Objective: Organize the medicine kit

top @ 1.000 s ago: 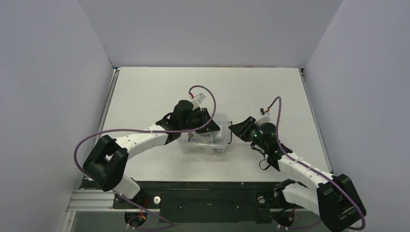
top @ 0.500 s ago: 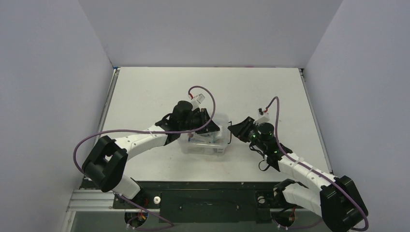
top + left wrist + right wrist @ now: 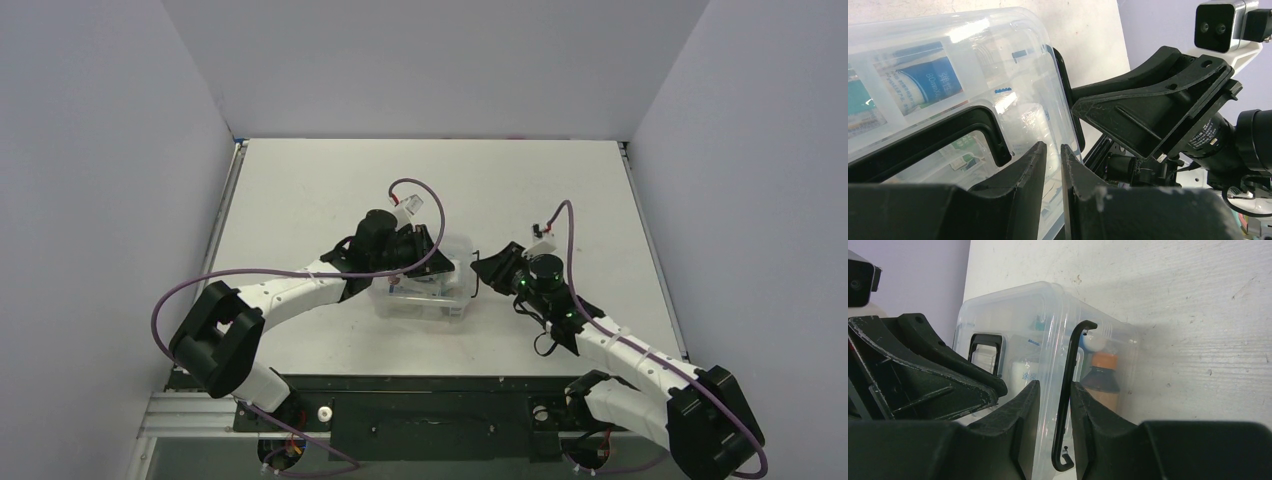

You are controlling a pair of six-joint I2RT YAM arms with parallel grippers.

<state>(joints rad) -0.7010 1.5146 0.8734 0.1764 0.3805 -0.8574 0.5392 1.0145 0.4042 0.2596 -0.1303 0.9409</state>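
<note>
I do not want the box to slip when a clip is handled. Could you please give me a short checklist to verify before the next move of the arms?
1. The right gripper has its fingers on either side of the black side clip: ok.
2. The right jaws are clamped on the clip: not ok, a gap shows beside it.
3. The left gripper is at the top of the medicine kit, beside the black handle: ok.
4. The left jaws hold something: cannot tell.
5. The clip is latched: cannot tell.
6. The orange-capped bottle is inside the kit: ok.
</note>
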